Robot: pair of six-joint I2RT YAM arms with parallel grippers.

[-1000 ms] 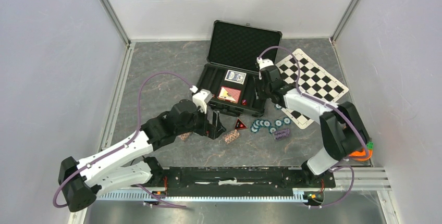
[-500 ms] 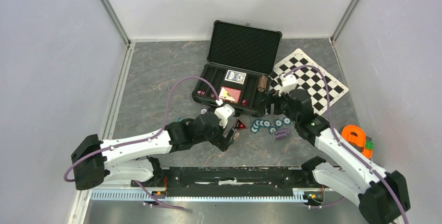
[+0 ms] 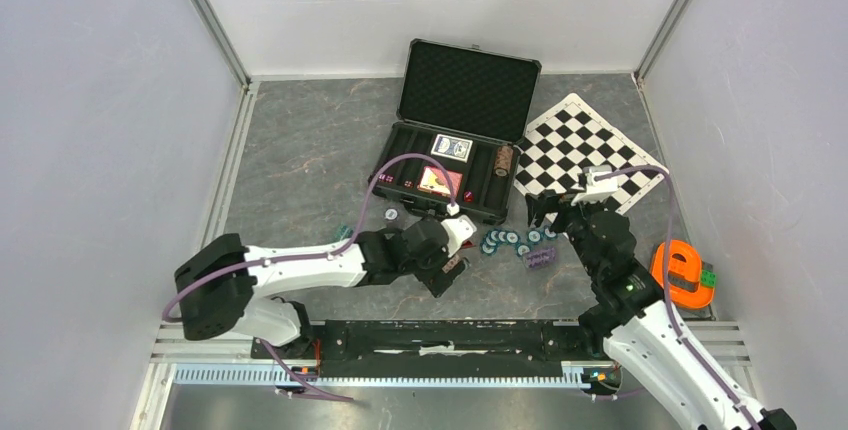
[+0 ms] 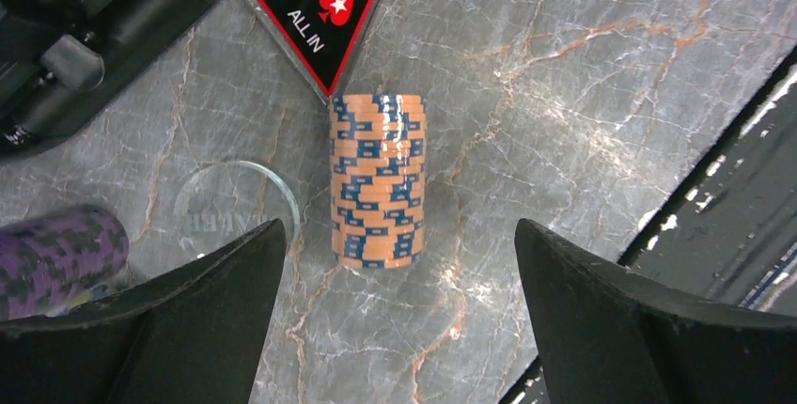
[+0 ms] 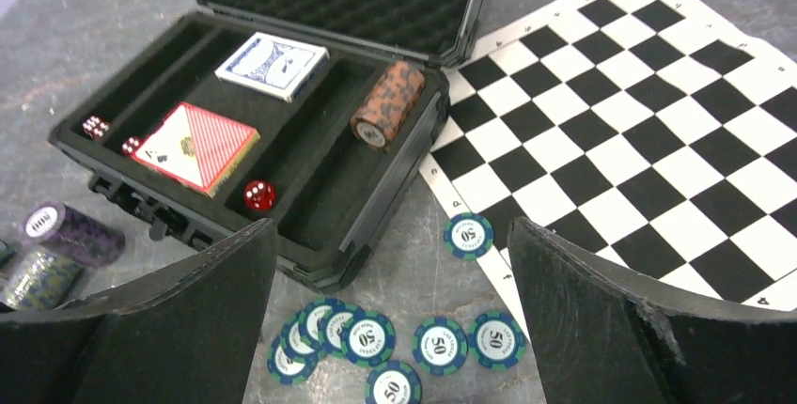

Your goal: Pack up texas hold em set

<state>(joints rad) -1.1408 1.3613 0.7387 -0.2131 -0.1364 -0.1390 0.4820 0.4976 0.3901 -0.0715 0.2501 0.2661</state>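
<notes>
Well, the case (image 3: 468, 90) lies open on the bench (image 4: 583, 85), its lid tipped back and the foam showing. Inside it, the blue deck (image 5: 273, 65) sits toward the hinge with the red deck (image 5: 197, 146) in front of it, slightly tilted. A brown roll (image 5: 388, 103) of chips lies on its side along the case's right wall. A red die (image 5: 257, 195) rests near the front wall, just right of the red deck. Two smaller dice (image 5: 94, 126) sit to that deck's left.

The rest of the set is outside the case. Loose teal chips (image 5: 439, 344) lie flat on the bench just off its front right corner. One more teal chip is beside the right wall, at the edge of the chequered mat (image 5: 639, 122), which spreads out to the case's right. A purple roll (image 5: 70, 230) lies before the case's front, toward the left end.

The left jaws are spread wide above the bench in front of the case. A pink roll (image 4: 378, 178) with blue stripes lies on its side between them — it touches neither finger. An "ALL IN" triangle (image 4: 324, 14) lies between that roll and the case, its tip at the roll's far end. A clear disc (image 4: 235, 211) lies just to the roll's left.

The right jaws are also spread wide and hold nothing — they hang over the teal chips off the case's front right corner. An orange piece (image 3: 683, 272) sits well to the case's right, nearer than the mat.
</notes>
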